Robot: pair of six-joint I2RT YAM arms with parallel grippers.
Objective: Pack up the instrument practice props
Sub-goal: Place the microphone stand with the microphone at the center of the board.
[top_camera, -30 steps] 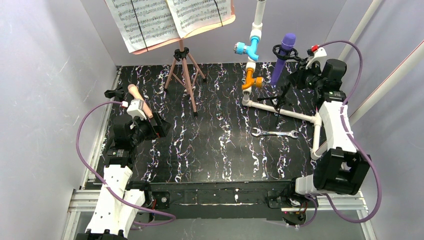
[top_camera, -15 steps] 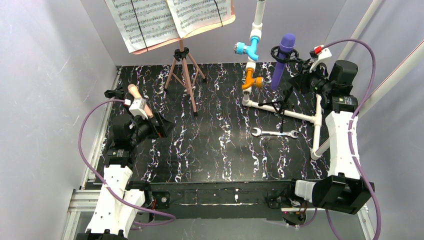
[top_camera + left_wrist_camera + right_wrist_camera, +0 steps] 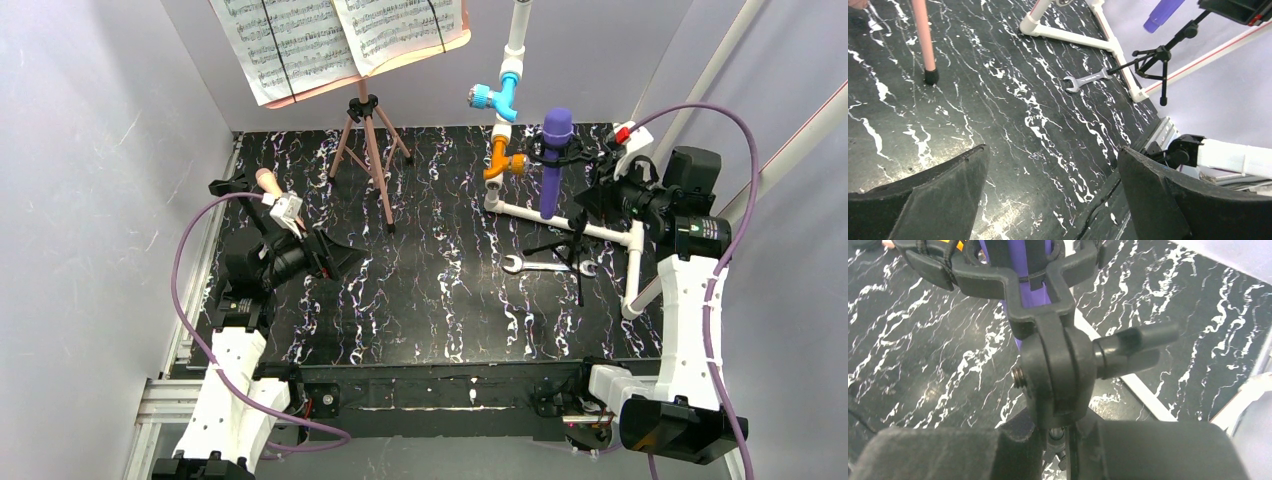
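The right end effector (image 3: 1063, 432) clamped the black mic holder (image 3: 1055, 367) low so the purple microphone (image 3: 553, 165) stood upright; the left end effector (image 3: 1050, 152) gaped empty.

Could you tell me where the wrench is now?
In the top view the wrench lies flat right of centre, just nearer than the white pipe, by the mic stand's legs.

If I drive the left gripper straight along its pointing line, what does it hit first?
Probably the bare tabletop: the open left gripper angles down at it. The silver wrench lies farther along, slightly right, though depth is unclear.
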